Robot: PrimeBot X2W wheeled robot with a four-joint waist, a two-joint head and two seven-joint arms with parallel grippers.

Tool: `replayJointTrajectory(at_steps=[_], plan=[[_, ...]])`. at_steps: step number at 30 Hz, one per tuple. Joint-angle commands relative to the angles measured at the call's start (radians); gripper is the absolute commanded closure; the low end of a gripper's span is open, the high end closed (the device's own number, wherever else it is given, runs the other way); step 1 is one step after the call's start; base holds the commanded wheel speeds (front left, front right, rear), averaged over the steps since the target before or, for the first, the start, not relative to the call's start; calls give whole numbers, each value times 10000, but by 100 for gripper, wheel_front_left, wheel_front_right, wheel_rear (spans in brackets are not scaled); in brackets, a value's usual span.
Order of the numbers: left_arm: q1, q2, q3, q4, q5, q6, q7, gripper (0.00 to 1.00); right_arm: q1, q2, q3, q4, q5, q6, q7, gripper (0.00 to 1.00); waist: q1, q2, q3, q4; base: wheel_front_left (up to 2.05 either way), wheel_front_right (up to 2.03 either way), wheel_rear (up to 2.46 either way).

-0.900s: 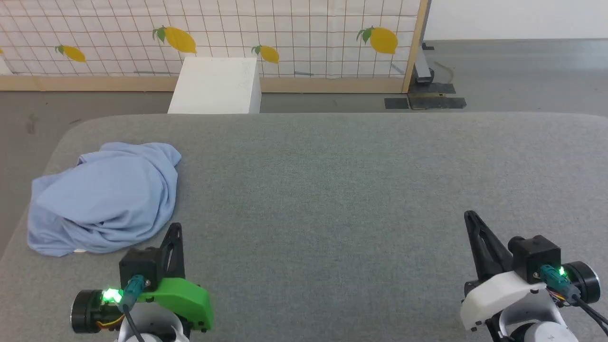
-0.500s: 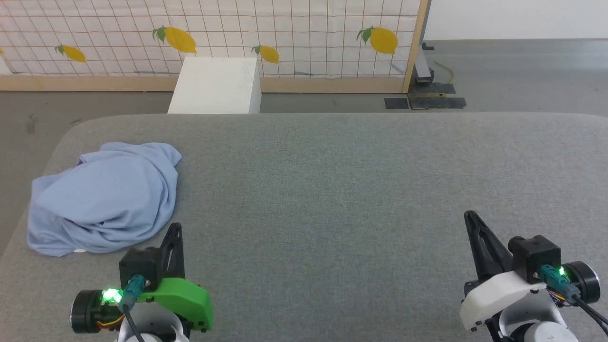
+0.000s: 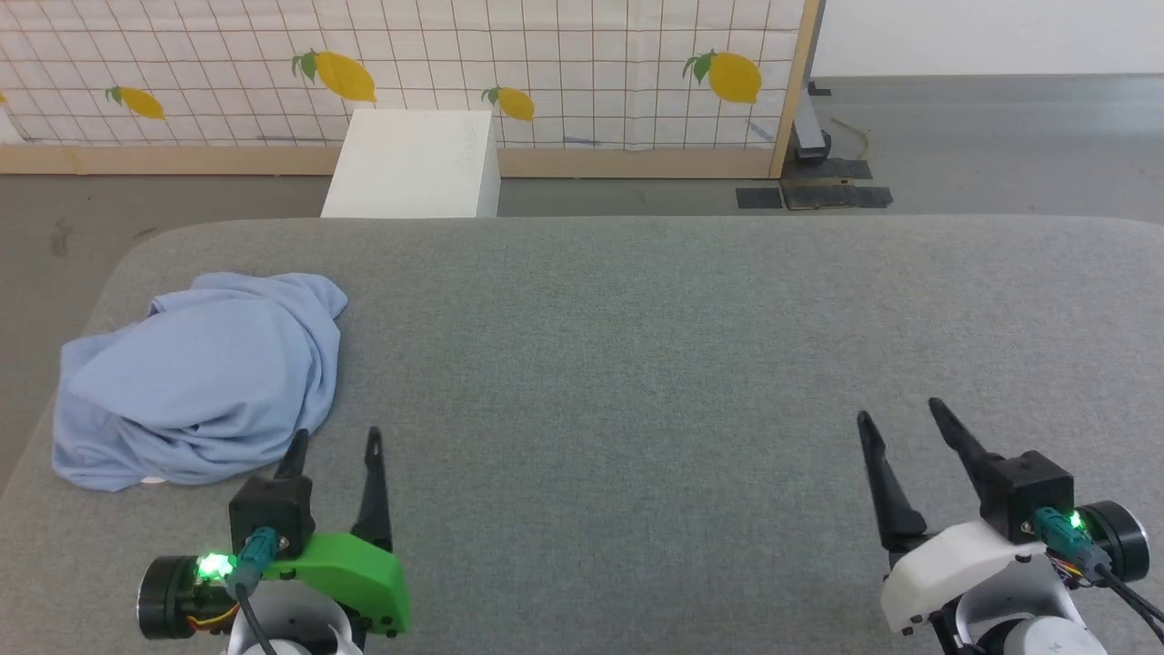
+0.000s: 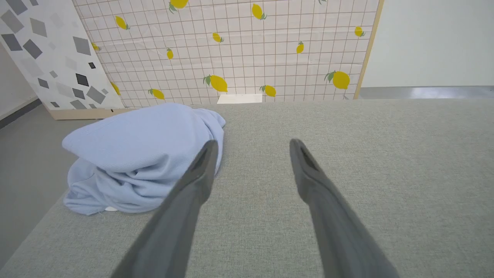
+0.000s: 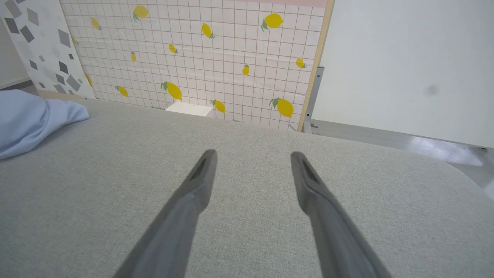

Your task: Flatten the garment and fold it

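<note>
Grey fabric tbl (image 3: 637, 318); lemon-print grid panel (image 3: 591, 91) behind w/ white box (image 3: 414, 164); grey floor (image 3: 982, 136).

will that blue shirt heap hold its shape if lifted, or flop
Likely floppy: the garment lies crumpled with soft draped folds, so a pinch probably lifts one layer while the rest hangs. Pushed, it may bunch on the textured grey surface.

A table (image 3: 637, 318) covered in grey woven cloth (its corners are rounded) carries a light blue shirt (image 3: 195, 377), crumpled into a soft, creased heap. The shirt lies at the table's left end, close to the table's left edge, and a scrap of white shows under its near side.
</note>
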Motion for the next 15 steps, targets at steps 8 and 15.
replayJointTrajectory(at_steps=[8, 15], plan=[[66, -4, -38, -58, -160, 6, -217, 0, -27, 1, -211, 91, 315, -2, -218, 0, 0, 0, 8, -5, 0, 0, 0], [121, -7, -54, -98, -276, 22, -362, 0, -54, 2, -442, 166, 530, -3, -364, 0, 0, 0, 5, -18, 0, 0, 0]])
